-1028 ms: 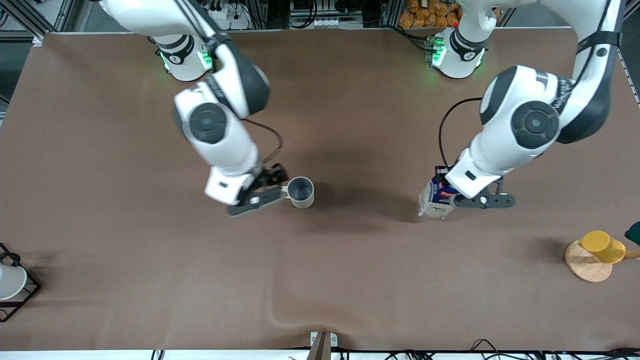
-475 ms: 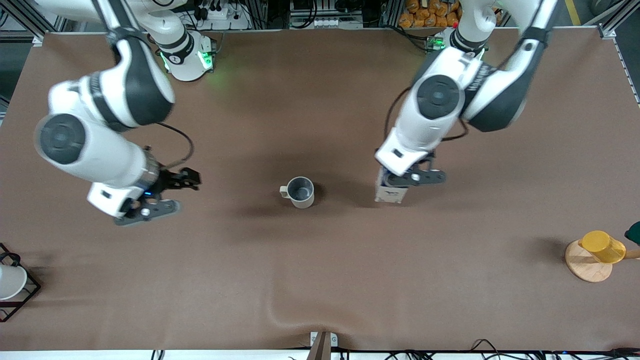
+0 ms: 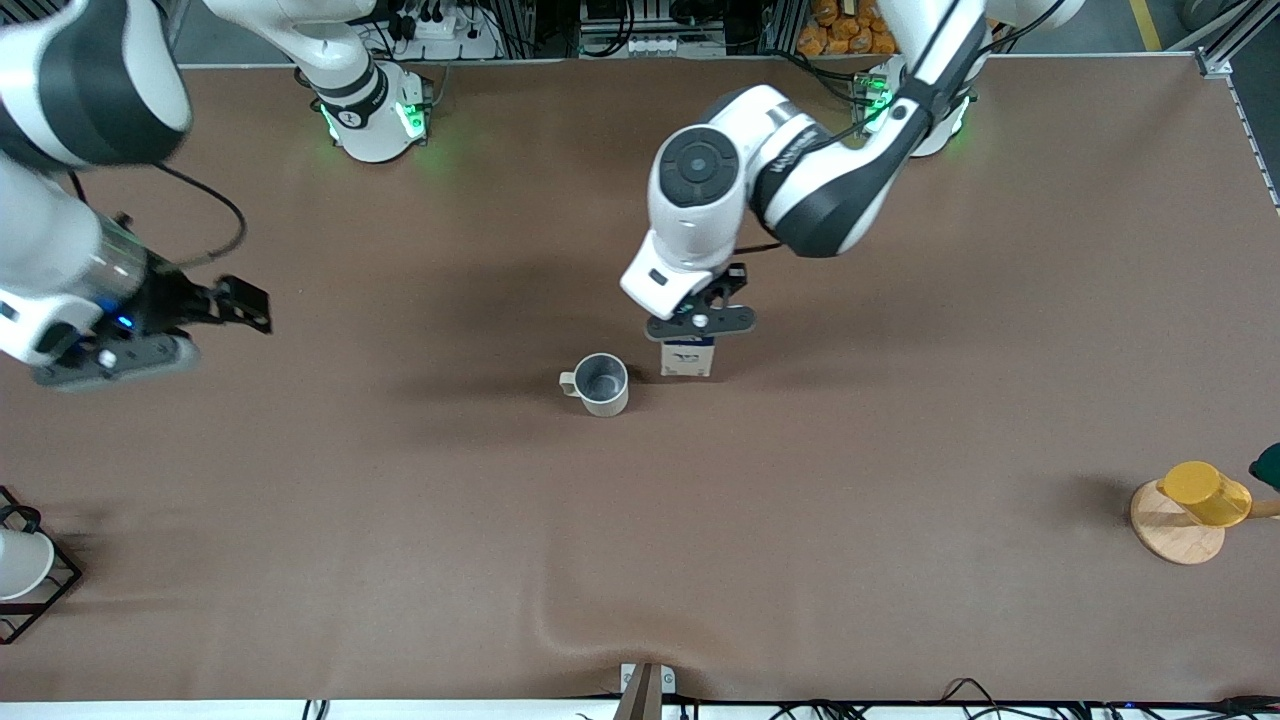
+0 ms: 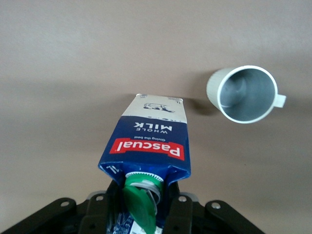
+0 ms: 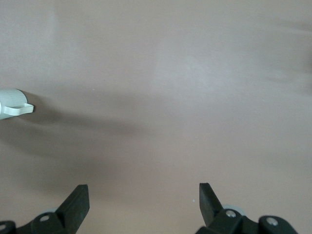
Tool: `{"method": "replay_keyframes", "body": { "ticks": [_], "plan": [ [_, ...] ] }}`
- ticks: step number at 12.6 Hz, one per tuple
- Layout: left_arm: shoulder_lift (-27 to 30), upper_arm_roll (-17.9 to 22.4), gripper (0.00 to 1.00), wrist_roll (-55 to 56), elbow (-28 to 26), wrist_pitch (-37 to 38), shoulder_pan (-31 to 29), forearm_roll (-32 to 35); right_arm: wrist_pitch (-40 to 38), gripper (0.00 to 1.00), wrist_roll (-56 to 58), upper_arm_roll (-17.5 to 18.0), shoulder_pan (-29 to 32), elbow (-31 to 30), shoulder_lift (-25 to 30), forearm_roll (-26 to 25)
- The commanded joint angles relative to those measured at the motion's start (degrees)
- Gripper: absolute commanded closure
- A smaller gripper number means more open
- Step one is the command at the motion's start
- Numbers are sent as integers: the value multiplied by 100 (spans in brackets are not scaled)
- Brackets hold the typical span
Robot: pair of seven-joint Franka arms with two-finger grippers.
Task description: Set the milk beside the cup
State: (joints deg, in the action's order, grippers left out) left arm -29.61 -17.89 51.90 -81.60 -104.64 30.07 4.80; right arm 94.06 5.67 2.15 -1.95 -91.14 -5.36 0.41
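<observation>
Near the middle of the bench (image 3: 900, 560), the left arm (image 3: 790, 180) reaches in from its base at the top edge and carries the milk (image 3: 687, 356) just beside the cup (image 3: 600, 384), on the side toward the left arm's end. Whether the carton's base already meets the bench cannot be told; in the left wrist view the milk (image 4: 148, 141) hangs tilted below the camera, with the cup (image 4: 243, 93) close by and apart from it.

The main risk is the cup itself: if the arm carries on toward it, the carton's lower edge could knock it or push it along. A second risk is the tilt; let go at that lean, the tall, narrow carton would likely topple, perhaps against the cup. It should be squared up and seated before release.

The right arm (image 3: 60, 150) is still moving away toward the bench's edge at the right arm's end, well apart from both things.

The left claw (image 3: 700, 322) is clamped narrow on the milk's top, around the gable by the green cap (image 4: 141, 197). The right claw (image 3: 140, 335) stands wide, its fingers (image 5: 78, 202) holding and touching nothing.
</observation>
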Motion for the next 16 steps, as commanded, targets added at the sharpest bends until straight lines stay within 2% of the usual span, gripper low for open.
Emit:
{"method": "replay_keyframes", "body": {
  "ticks": [1,3,7,10,16],
  "plan": [
    [-378,58,80,188,487,84,174,38,7,0,22,-468,37,-265,360,108],
    [-458,49,80,216,584,84,210,38,-72,0,-5,-593,133,-238,544,108],
    [-485,40,80,180,760,84,306,29,-387,0,-363,-523,397,-107,545,117],
    [-668,40,80,180,917,58,429,38,-661,0,-515,-522,371,148,528,109],
    [-915,40,80,180,1049,-12,745,29,-749,0,-532,-523,345,184,545,12]
  ]
}}
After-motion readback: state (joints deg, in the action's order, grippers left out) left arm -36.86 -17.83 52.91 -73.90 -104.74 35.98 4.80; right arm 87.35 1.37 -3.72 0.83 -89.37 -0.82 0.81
